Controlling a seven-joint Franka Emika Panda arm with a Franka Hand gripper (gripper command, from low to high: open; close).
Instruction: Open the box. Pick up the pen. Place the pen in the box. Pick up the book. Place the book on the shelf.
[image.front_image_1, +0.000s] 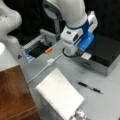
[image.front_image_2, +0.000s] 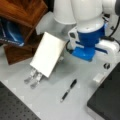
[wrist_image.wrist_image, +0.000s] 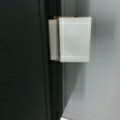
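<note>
The box (image.front_image_1: 107, 53) has a matt black lid over dull grey sides, with a smooth white plastic-looking latch (wrist_image.wrist_image: 71, 38) at its edge. The book (image.front_image_1: 60, 93) shows a cream, finely dotted cover. The shelf (image.front_image_1: 13, 95) is reddish-brown polished wood. The pen (image.front_image_2: 68, 90) looks glossy black. The table (image.front_image_1: 105, 105) is smooth matt grey.

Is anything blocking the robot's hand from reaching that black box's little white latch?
Nothing visible does. The hand itself doesn't show, but the arm's end hangs just above the box, and the wrist view looks straight down on its white latch with nothing between. The lid is shut.
</note>
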